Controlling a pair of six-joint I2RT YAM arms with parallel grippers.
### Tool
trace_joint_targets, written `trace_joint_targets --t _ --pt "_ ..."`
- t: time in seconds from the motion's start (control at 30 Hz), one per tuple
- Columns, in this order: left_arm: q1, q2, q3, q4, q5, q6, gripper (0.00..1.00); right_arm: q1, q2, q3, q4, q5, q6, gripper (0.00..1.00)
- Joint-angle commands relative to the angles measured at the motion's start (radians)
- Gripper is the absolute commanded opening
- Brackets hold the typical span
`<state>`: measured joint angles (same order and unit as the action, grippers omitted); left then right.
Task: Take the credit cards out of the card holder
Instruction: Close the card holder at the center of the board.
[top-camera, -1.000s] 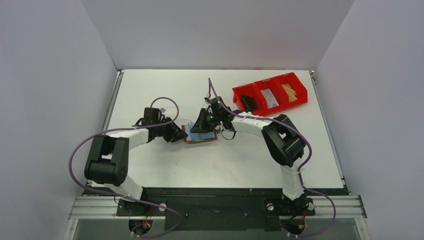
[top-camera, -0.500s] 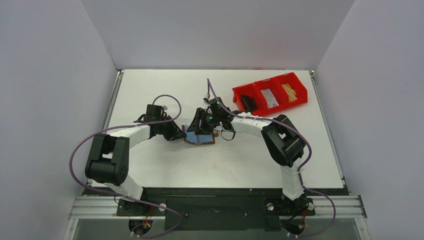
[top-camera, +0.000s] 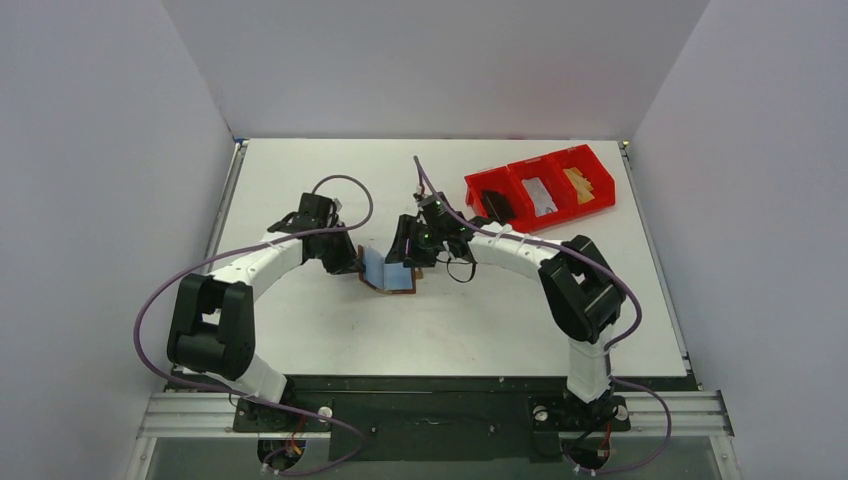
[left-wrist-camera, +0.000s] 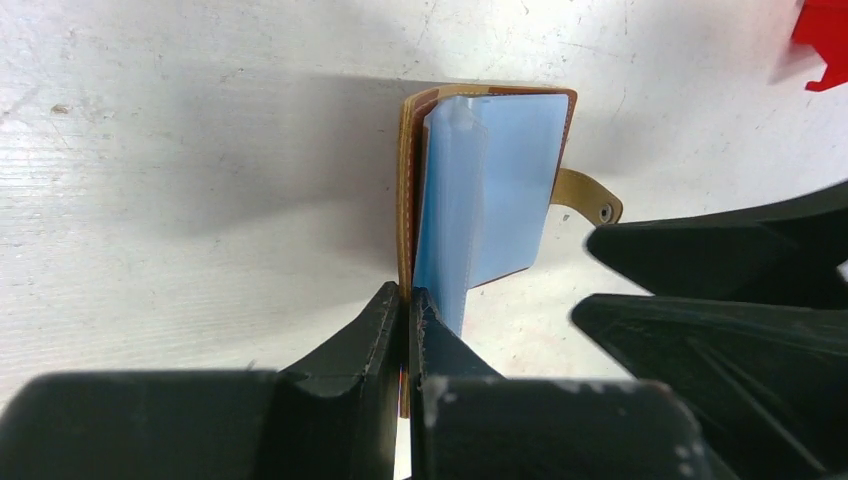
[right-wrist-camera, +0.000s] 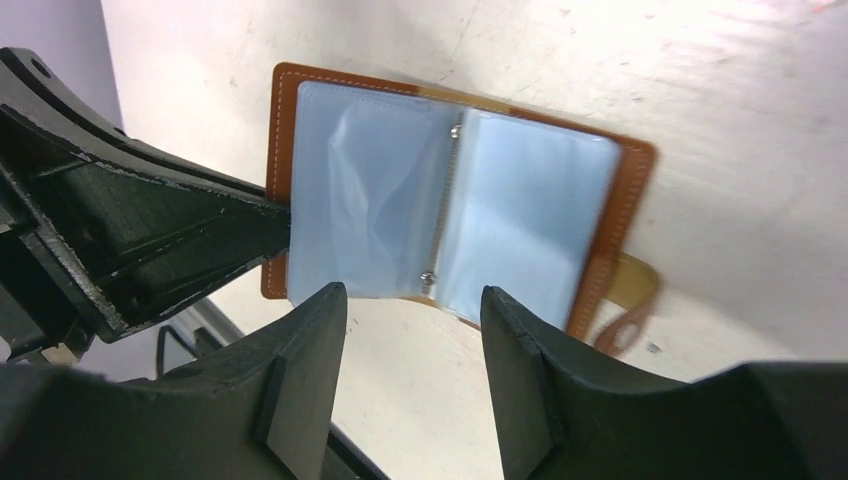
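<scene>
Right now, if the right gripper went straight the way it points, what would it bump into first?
Most likely the card holder. The open right gripper points at its pale blue inner pockets, which are spread open just ahead of the fingertips. How much gap is left is hard to judge from here.

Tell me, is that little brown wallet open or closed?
Open: the card holder is spread, both pale blue pocket pages showing; the left gripper pinches one cover's edge.

card holder (right-wrist-camera: 625, 200): brown leather, stitched, matt
inner pockets (right-wrist-camera: 530, 210): glossy pale-blue plastic, wrinkled
left fingers (left-wrist-camera: 350, 350): matt black plastic
surface (left-wrist-camera: 150, 150): white, scuffed
</scene>
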<state>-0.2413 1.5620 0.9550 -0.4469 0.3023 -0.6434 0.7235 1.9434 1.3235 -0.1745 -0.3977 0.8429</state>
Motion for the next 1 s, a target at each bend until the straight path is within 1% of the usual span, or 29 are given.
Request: trace_joint_targets --t 0.0,0.23,0.43,0.67,0.87,0.97 --pt "-0.027 -0.040 0.079 -0.090 -0.082 0.078 0.00 -0.008 -0.107 -0.014 -0.076 0.144 -0.094 0.48" --pt "-0.072 -0.029 0.127 -0.128 -0.125 0.088 0.00 0.003 -0.119 -0.014 -0.174 0.268 -0.158 0.47" --pt "-0.089 -0.018 0.148 -0.140 -0.138 0.088 0.00 0.018 -0.094 -0.021 -0.189 0.278 -0.175 0.47" --pt "-0.097 -0.014 0.153 -0.143 -0.145 0.086 0.00 0.037 -0.068 -0.018 -0.219 0.324 -0.185 0.46" --pt "-0.104 -0.008 0.156 -0.143 -0.150 0.083 0.00 0.038 -0.022 -0.017 -0.185 0.339 -0.169 0.39" --pt "-0.105 -0.008 0.156 -0.143 -0.151 0.083 0.00 0.037 -0.009 -0.021 -0.175 0.343 -0.159 0.33"
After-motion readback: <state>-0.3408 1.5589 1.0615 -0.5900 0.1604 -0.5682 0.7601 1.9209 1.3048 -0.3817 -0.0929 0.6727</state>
